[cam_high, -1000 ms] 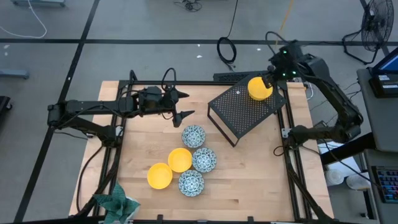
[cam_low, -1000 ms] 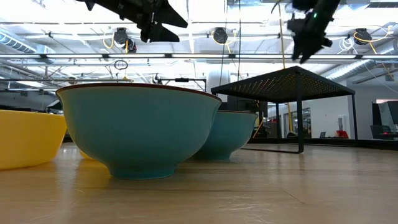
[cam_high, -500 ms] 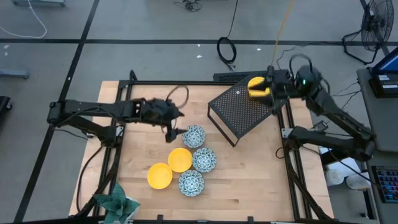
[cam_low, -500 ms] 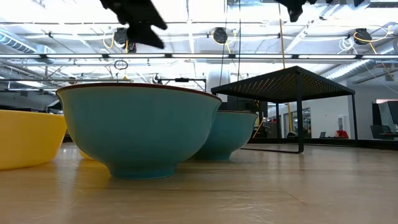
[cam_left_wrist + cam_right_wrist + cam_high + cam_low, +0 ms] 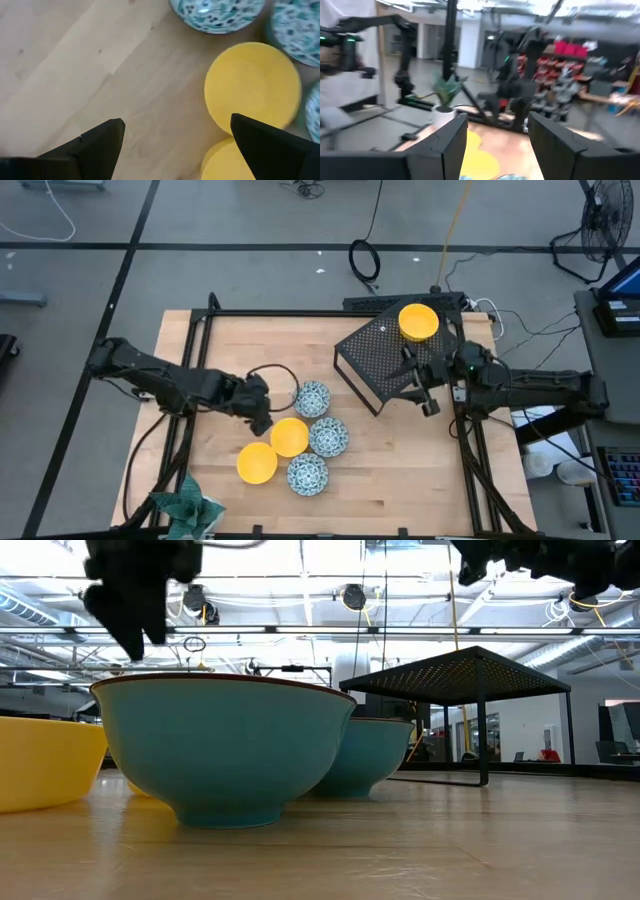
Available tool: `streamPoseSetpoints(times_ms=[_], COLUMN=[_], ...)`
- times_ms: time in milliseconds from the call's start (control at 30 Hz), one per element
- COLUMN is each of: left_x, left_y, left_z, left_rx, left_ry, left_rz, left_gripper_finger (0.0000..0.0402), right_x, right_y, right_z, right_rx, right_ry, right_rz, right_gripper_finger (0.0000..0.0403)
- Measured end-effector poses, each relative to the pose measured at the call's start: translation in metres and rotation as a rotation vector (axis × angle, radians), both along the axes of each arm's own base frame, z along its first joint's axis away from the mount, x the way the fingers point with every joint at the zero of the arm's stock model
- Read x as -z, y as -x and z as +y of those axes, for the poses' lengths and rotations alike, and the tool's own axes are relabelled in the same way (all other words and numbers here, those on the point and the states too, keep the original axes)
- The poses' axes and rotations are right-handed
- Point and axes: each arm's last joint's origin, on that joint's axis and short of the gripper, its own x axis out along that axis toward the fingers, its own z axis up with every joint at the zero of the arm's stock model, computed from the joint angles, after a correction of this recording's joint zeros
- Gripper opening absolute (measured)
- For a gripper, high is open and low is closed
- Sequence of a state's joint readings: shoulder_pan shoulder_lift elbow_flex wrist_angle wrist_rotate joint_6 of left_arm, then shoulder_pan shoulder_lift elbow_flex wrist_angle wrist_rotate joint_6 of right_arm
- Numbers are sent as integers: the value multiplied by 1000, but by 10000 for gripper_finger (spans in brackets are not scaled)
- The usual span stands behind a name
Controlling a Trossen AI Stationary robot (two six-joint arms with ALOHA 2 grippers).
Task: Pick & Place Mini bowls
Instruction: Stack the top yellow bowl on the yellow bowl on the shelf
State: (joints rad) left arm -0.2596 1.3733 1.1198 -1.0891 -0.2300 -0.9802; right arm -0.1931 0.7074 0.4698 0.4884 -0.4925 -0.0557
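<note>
Five mini bowls sit clustered on the wooden table: patterned ones (image 5: 311, 398), (image 5: 328, 436), (image 5: 307, 473) and yellow ones (image 5: 289, 436), (image 5: 256, 462). A third yellow bowl (image 5: 418, 321) rests on the far corner of the black perforated stand (image 5: 385, 365). My left gripper (image 5: 262, 414) hangs open, pointing down over bare wood just left of the cluster; its wrist view shows the yellow bowl (image 5: 252, 87) beside one finger (image 5: 267, 145). My right gripper (image 5: 412, 376) is open and about level above the stand's right side, with nothing between its fingers (image 5: 445, 142).
A green-leaved plant in a white pot stands at the table's near left corner. The table's black frame rails (image 5: 463, 430) run along its left and right sides. Bare wood (image 5: 400, 470) lies near and right of the bowl cluster.
My left gripper has swung toward the near edge and down, tipping from level to pointing down beside the bowl cluster. My right gripper has drawn back from the yellow bowl on the stand toward the near side, tipping up to about level. The bowl stays on the stand.
</note>
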Motion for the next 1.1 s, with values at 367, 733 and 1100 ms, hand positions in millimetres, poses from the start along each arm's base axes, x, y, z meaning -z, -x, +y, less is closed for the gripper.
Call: streamPoseSetpoints(times_ms=[367, 733, 1100], left_x=[60, 89, 89], left_y=[-40, -59, -61], left_z=[-4, -10, -7], left_rx=[0, 49, 31], left_ry=[66, 118, 115], left_rz=[199, 216, 203], left_gripper_finger=[365, 365, 365], right_x=[-7, -7, -2], right_y=[1, 1, 0], right_z=[13, 14, 14], right_rx=[-17, -19, -27], right_ry=[111, 134, 100], right_rz=[-113, -114, -49], right_gripper_finger=[194, 194, 194])
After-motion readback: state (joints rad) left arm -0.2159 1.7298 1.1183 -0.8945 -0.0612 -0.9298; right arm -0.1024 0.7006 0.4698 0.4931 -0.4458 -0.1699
